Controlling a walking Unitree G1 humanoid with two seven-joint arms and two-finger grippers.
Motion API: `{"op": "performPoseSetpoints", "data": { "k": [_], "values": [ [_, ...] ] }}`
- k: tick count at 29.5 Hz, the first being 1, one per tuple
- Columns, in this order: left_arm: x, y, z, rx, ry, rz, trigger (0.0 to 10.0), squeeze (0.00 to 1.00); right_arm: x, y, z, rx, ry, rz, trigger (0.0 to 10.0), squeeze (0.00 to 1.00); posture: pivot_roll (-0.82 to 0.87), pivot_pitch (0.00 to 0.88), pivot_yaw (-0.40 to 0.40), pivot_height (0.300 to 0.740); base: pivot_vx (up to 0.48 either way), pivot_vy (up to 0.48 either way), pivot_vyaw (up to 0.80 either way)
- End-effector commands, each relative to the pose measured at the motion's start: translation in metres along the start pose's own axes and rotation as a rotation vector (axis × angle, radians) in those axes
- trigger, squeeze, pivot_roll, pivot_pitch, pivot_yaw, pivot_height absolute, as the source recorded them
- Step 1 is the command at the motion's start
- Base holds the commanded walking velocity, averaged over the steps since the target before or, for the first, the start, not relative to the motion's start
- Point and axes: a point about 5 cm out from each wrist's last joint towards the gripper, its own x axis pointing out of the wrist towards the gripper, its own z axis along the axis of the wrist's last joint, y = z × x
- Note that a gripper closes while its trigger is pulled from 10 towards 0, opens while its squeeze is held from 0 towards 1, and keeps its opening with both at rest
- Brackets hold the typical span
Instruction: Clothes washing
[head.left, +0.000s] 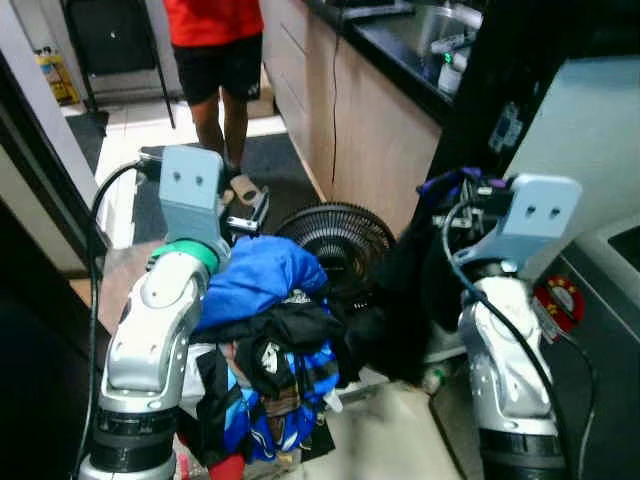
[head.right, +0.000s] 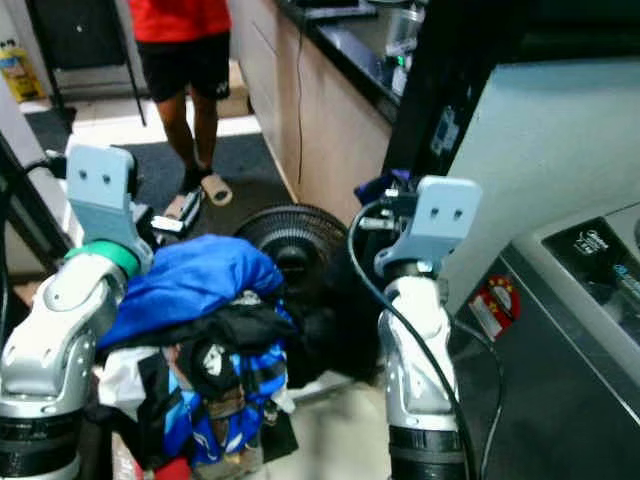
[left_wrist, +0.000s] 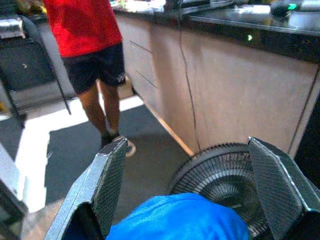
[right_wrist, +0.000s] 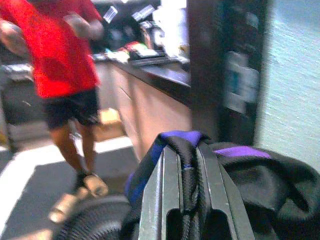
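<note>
A pile of clothes (head.left: 268, 352) lies between my two arms, topped by a bright blue garment (head.left: 258, 276) with black and patterned pieces under it. My left gripper (left_wrist: 186, 146) is open, its fingers spread wide just above the blue garment (left_wrist: 180, 219), holding nothing. My right gripper (right_wrist: 183, 152) is shut on a black garment with purple trim (right_wrist: 260, 175), raised at chest height. That black garment (head.left: 408, 292) hangs down from the right gripper (head.left: 458, 192) toward the pile. The grey washing machine (head.right: 560, 300) stands at my right.
A black floor fan (head.left: 340, 238) lies just beyond the clothes. A person in a red shirt and black shorts (head.left: 214, 48) stands further back on a dark mat. A wooden kitchen counter (head.left: 372, 128) with a hanging cable runs along the right.
</note>
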Motion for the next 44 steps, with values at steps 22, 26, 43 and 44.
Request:
{"op": "performPoseSetpoints", "data": {
  "k": [22, 26, 43, 44],
  "values": [
    [0.004, 0.000, 0.002, 0.020, 0.004, -0.025, 10.0, 0.00, -0.001, 0.004, 0.008, 0.002, -0.038, -0.009, 10.0, 0.00, 0.08, 0.000, 0.077, 0.740, 0.000, 0.000, -0.80],
    [0.006, 0.000, 0.004, 0.021, -0.002, -0.028, 10.0, 0.00, 0.001, 0.004, 0.011, 0.004, -0.047, -0.009, 10.0, 0.00, 0.08, 0.000, 0.078, 0.740, 0.000, 0.000, -0.80],
    [0.006, -0.002, 0.005, 0.025, -0.016, -0.032, 10.0, 0.00, 0.005, 0.012, 0.017, 0.009, -0.084, 0.040, 10.0, 0.00, 0.08, 0.000, 0.071, 0.740, 0.000, 0.000, -0.80],
    [0.006, -0.003, 0.005, 0.024, -0.016, -0.031, 10.0, 0.00, 0.005, 0.015, 0.019, 0.009, -0.094, 0.055, 10.0, 0.00, 0.08, 0.000, 0.071, 0.740, 0.000, 0.000, -0.80]
  ]
}}
